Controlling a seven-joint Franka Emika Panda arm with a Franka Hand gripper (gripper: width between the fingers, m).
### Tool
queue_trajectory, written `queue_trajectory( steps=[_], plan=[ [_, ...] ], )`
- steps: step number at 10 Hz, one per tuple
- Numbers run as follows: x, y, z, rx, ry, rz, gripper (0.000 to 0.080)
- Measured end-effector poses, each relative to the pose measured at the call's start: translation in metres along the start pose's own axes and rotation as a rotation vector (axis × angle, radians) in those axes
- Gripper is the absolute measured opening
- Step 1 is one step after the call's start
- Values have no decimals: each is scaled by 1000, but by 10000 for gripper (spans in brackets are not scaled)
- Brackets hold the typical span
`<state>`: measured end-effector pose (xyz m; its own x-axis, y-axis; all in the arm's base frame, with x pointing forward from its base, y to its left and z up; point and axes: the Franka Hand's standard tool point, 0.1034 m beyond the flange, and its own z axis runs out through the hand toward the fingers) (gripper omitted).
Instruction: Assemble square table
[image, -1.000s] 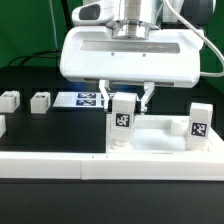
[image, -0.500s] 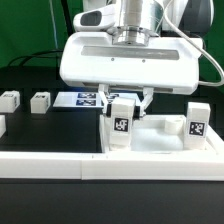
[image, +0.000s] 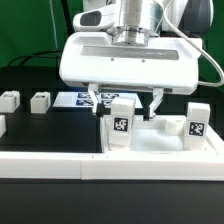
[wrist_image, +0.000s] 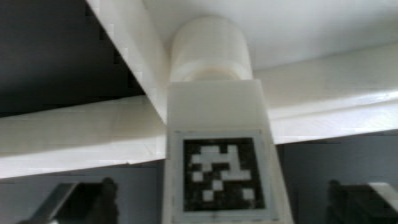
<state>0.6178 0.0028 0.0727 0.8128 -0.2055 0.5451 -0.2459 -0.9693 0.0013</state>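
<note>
The white square table slab (image: 155, 142) lies flat at the exterior view's right. A tagged white leg (image: 122, 122) stands upright in its near left corner, and a second tagged leg (image: 196, 122) stands at its right corner. My gripper (image: 126, 103) hangs over the first leg, open, with one finger on each side of the leg's top and a gap on both sides. In the wrist view that leg (wrist_image: 217, 110) fills the middle, standing on the slab (wrist_image: 329, 40), and my gripper (wrist_image: 222, 203) straddles it with dark fingers (wrist_image: 80, 200) well apart from it.
Three loose white legs (image: 8, 100) (image: 40, 101) lie on the black table at the exterior view's left. The marker board (image: 82, 99) lies behind the gripper. The long low white barrier wall (image: 50, 166) runs along the front.
The fingers have spread apart and let go of the leg, which stays standing in the slab's corner. The arm itself has hardly moved.
</note>
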Motion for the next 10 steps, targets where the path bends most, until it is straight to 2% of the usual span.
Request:
queue_trajectory(
  steps=[1, 6, 7, 8, 9, 10],
  plan=[
    [0, 0, 0, 0, 0, 0, 638],
    [0, 0, 0, 0, 0, 0, 649],
    [-2, 1, 1, 1, -35, 4, 649],
    [5, 2, -3, 12, -113, 26, 649],
    [16, 4, -7, 17, -126, 40, 649],
    [15, 6, -4, 22, -201, 51, 649]
  ],
)
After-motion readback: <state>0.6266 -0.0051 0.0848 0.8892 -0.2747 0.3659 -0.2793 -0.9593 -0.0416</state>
